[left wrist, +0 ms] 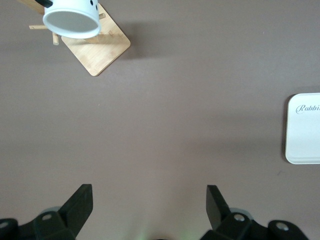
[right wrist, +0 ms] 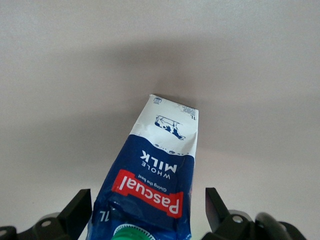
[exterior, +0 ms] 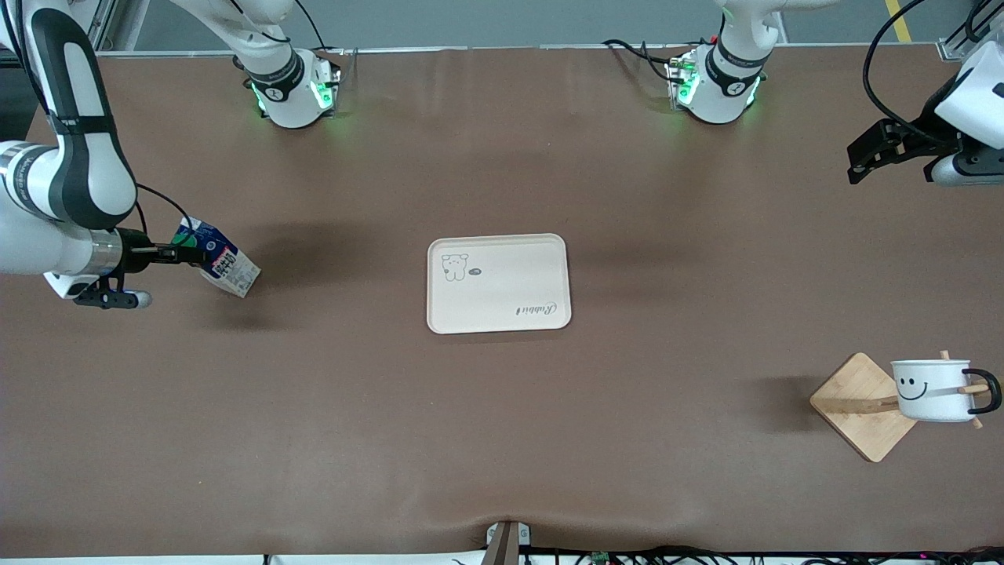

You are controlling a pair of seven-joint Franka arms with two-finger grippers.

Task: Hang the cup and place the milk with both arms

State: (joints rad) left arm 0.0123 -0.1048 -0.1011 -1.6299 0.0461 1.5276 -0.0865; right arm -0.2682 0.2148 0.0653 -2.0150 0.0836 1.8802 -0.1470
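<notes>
- One half looks done: the cup [exterior: 929,390] hangs by its handle on a peg of the wooden rack [exterior: 851,388]. It is at the left arm's end of the table and nearest the front camera. Leave it alone and route nothing over it.
- Next comes the tray [exterior: 502,282], bare at mid-table and farther from the camera than the rack. I take it as the likely spot for the milk, so aim for its open middle, well inside the rim.
- Just a little farther off, at the right arm's end, the milk [exterior: 223,267] stands upright, its cap end up at the right gripper [exterior: 184,253].
  - The wrist view shows the fingers [right wrist: 80,207] standing wide on either side of the carton near the cap.
  - The carton stands on its own, so I judge it not pinched.
  - Its base rests on the table.
- Placing it well likely means:
  - lifting clear before travelling;
  - carrying slowly, since a grip at the top lets the carton swing;
  - keeping the carton upright over the tray;
  - setting the base flat, then letting go.
- Last, the left gripper [exterior: 855,166] waits in the air over the left arm's end of the table. Its fingers are spread and hold nothing.
</notes>
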